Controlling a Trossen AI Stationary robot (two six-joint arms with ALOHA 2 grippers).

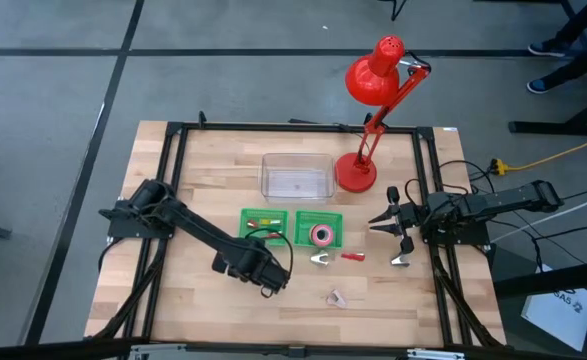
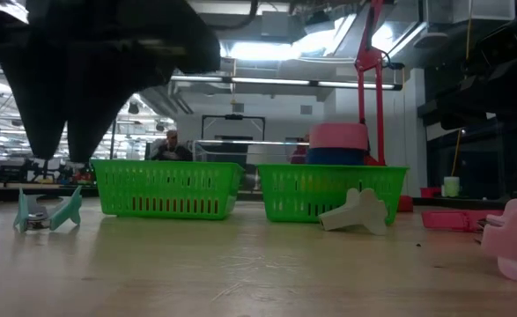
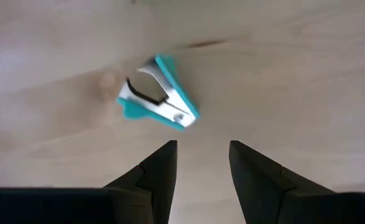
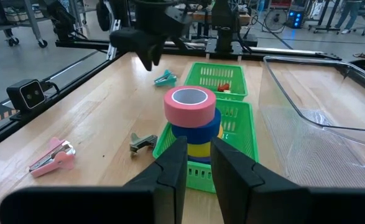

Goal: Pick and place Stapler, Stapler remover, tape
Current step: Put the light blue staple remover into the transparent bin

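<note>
A teal stapler remover [image 3: 159, 93] lies on the bare wood. My left gripper [image 3: 202, 146] hangs open just above it, pointing down; the low view shows the teal stapler remover [image 2: 47, 211] under the left gripper [image 2: 64, 158]. In the high view the left gripper [image 1: 266, 282] hides it. The tape, stacked pink, blue and yellow rolls [image 4: 191, 121], stands in the right green basket [image 1: 318, 228]. My right gripper [image 4: 198, 163] waits open at the table's right, level with the tape and apart from it. A red stapler [image 1: 351, 256], a grey remover [image 1: 320, 259] and a pink remover [image 1: 336, 297] lie on the wood.
A left green basket [image 1: 265, 225] holds small red and yellow items. A clear plastic bin [image 1: 296, 175] sits behind the baskets, and a red desk lamp [image 1: 358, 172] stands at the far right. Another grey metal piece [image 1: 401, 259] lies beside the right gripper [image 1: 388, 222].
</note>
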